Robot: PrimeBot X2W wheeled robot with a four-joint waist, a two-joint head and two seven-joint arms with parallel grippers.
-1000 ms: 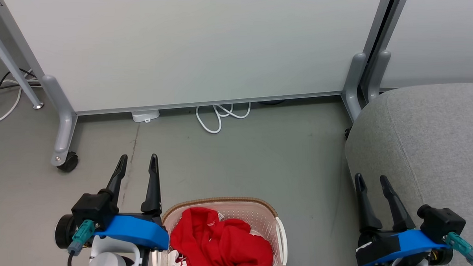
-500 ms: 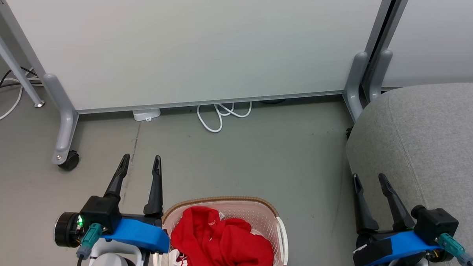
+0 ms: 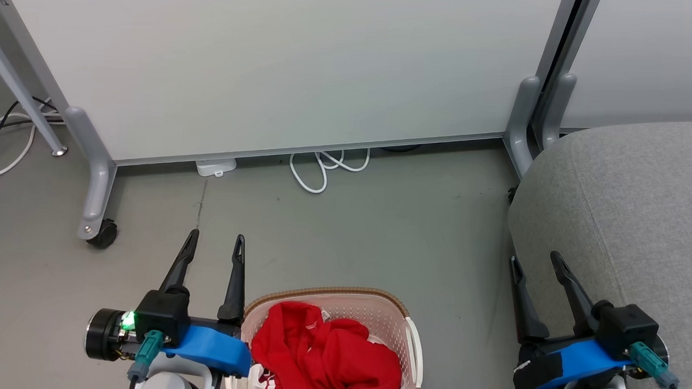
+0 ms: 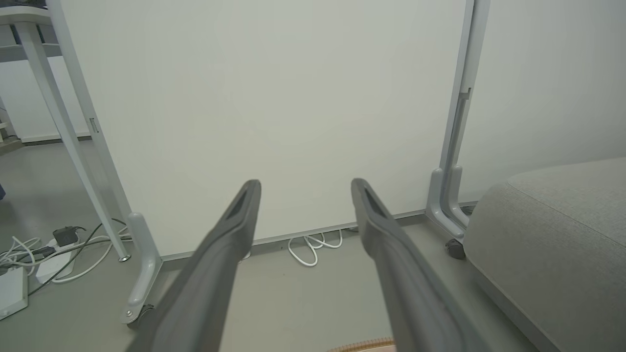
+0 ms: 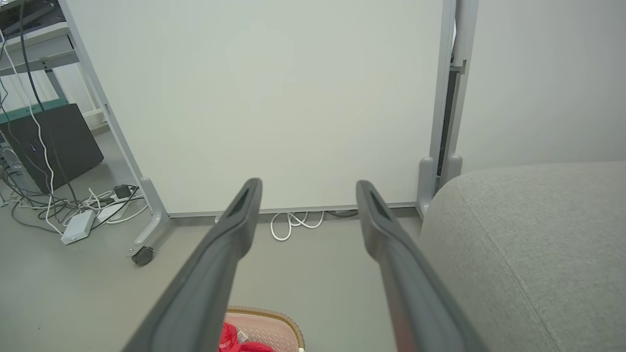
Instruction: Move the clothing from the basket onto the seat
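Red clothing [image 3: 326,355] lies heaped in the cream perforated basket [image 3: 377,296] with its brown rim, at the bottom centre of the head view. A corner of the basket [image 5: 276,322] and the clothing [image 5: 230,340] shows low in the right wrist view. The grey seat [image 3: 628,198] fills the right side; it also appears as the seat [image 4: 552,234] and the seat [image 5: 528,234]. My left gripper [image 3: 216,239] stands open just left of the basket, holding nothing. My right gripper [image 3: 533,258] is open and empty at the seat's front-left edge.
A white partition panel [image 3: 281,65] on grey wheeled feet [image 3: 96,186] closes off the far side. A white cable loop [image 3: 321,168] lies under it, and more cables [image 3: 5,136] trail at the far left. Bare grey floor [image 3: 379,230] lies between basket and panel.
Both grippers have drifted slightly; the left one moved right and a little back toward the basket, the right one moved a little left. The clothing and basket stayed put.
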